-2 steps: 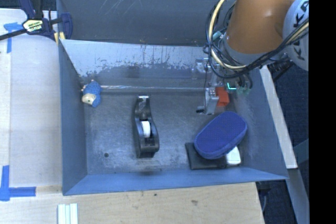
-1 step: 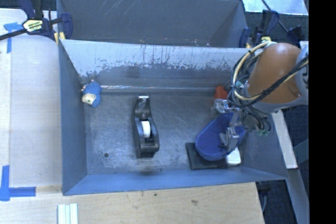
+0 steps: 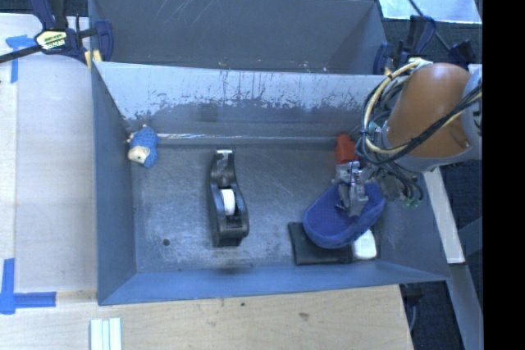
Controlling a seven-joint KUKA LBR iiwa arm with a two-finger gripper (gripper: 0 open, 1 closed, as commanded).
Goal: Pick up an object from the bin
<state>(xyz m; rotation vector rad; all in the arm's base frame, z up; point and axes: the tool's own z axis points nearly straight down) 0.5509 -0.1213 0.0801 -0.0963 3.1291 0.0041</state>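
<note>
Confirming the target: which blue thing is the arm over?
The large rounded blue object at front right; the small blue-and-yellow toy lies apart at far left.

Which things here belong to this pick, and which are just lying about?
In play: gripper; blue cap under it, at the near right of the bin.
Lying about: tape dispenser; blue-yellow toy; red block; white piece; black pad.

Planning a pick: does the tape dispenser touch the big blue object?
Apart. The camera view shows bare bin floor between the tape dispenser and the big blue object.
</note>
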